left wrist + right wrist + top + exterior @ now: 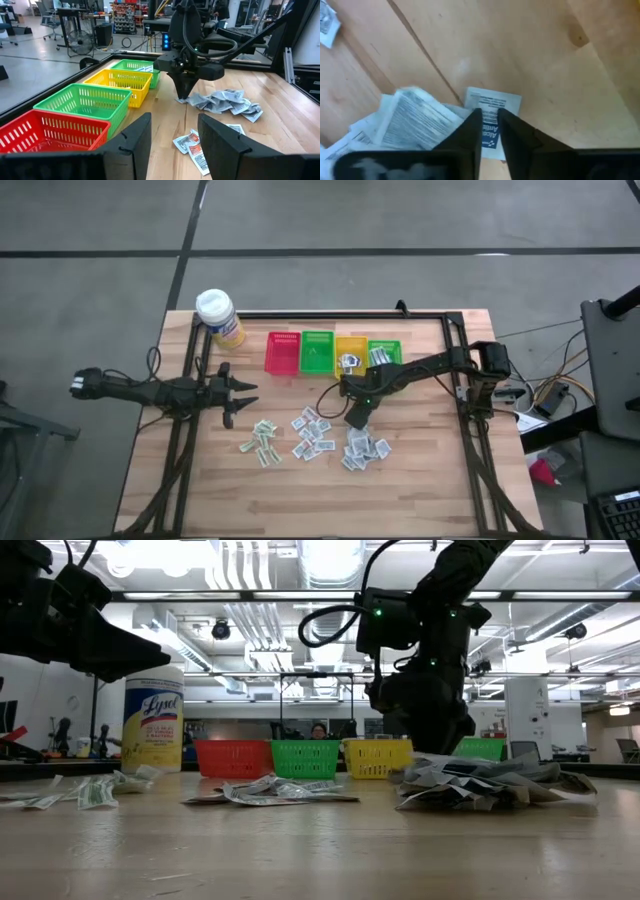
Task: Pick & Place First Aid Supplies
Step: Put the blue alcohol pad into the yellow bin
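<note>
The right pincer (356,423) is down on the wooden surface (420,480), at the far edge of the heap of packets (364,452) on the right side. In the right wrist view its two dark fingers (470,134) stand almost together, and between them is a white packet with blue print (492,119) that lies flat on the wood at the rim of the heap; the fingers are closing on this packet, which is not lifted.

The left pincer (240,394) waits above the left part of the surface, its fingers (134,141) spread apart and holding nothing.

More packets lie in two other groups: one in the middle (312,434) and one more to the left (261,442). Behind them stands a row of baskets: red (282,353), green (318,352), yellow (350,356) and another green (385,353). The last two have some packets inside. A yellow bottle with white cap (219,318) stands at the far left corner.
</note>
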